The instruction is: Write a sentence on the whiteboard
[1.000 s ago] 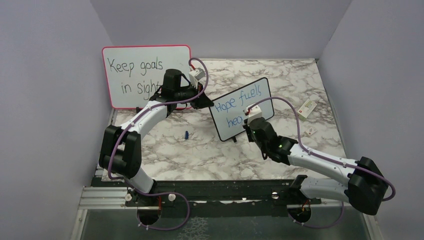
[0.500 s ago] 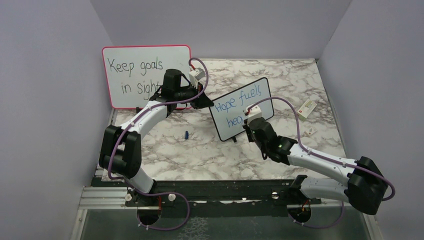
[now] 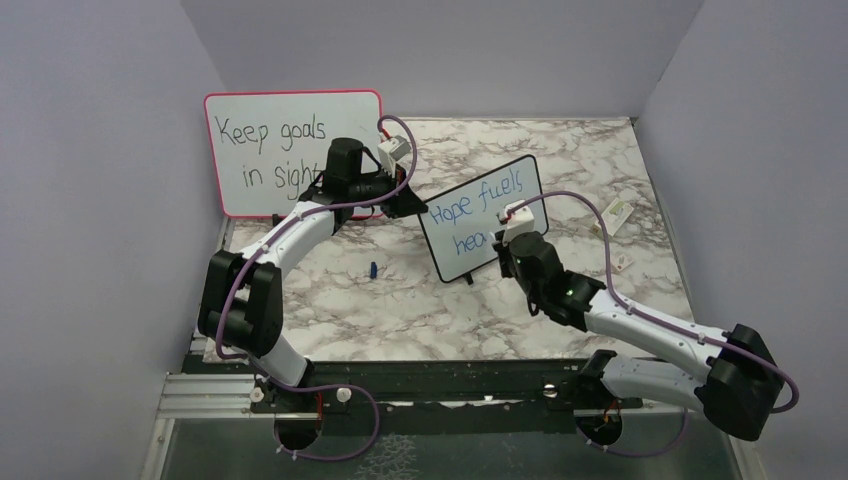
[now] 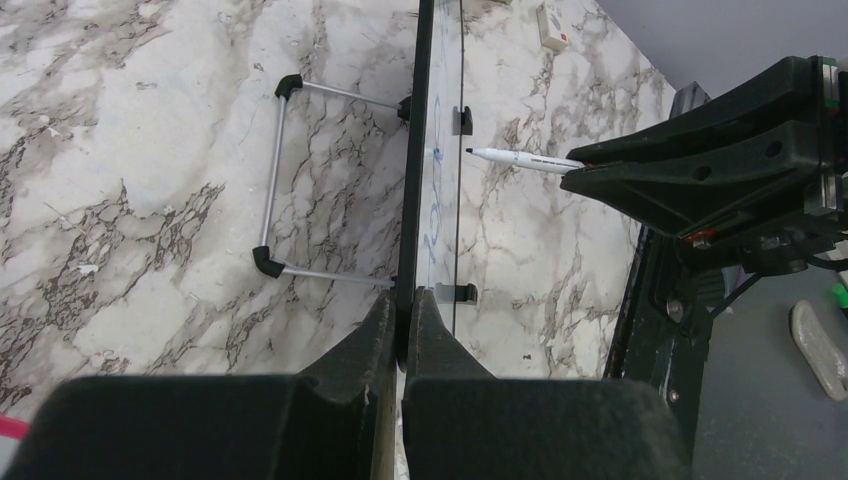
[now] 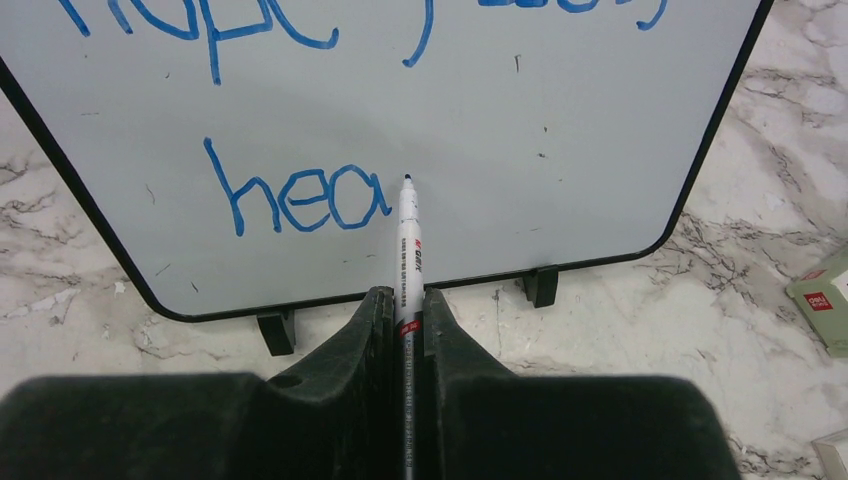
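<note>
The board [image 5: 560,110] is pinched steady by the left claw [image 4: 403,312]. The marker [image 5: 409,235], clamped in the right claw [image 5: 408,300], is aimed mid-frame past the sentence [image 5: 300,200]

The left arm [image 3: 290,232] rises from its base, folds sharply at the elbow and reaches forward and to the right, with its wrist [image 3: 350,165] roughly level. The left tool [image 4: 402,312] has both fingers pressed together on the thin edge of the whiteboard [image 4: 412,180], which runs straight ahead of the tool. The right arm [image 3: 640,322] is folded sharply at the elbow and reaches forward and to the left. The right tool [image 5: 408,302] is clamped on a marker [image 5: 408,225], whose tip sticks out ahead of the fingers.
</note>
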`<state>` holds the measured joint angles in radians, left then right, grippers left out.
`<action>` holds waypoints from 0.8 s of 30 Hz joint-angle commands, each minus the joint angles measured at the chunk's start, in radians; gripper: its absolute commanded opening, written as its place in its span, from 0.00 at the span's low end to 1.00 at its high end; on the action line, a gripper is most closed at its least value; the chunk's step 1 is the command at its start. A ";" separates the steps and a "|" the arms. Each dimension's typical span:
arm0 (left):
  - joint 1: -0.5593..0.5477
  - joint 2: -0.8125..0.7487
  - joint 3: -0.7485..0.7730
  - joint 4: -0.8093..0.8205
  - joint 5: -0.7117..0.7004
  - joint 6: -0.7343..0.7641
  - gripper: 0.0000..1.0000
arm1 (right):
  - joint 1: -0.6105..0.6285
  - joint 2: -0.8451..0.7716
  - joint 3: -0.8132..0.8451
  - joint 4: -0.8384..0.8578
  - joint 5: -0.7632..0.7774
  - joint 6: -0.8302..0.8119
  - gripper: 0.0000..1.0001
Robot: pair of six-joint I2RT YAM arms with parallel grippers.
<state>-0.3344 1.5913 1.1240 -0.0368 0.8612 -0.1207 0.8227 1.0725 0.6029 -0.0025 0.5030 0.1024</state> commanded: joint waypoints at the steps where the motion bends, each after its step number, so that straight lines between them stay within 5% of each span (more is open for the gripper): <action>1: -0.022 0.031 -0.006 -0.092 -0.044 0.044 0.00 | -0.007 -0.010 -0.005 0.047 -0.004 -0.015 0.01; 24: -0.022 0.036 -0.004 -0.097 -0.045 0.047 0.00 | -0.040 0.068 0.009 0.084 -0.047 -0.013 0.01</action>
<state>-0.3359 1.5917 1.1297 -0.0483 0.8570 -0.1146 0.8009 1.1217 0.6029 0.0616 0.4789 0.0860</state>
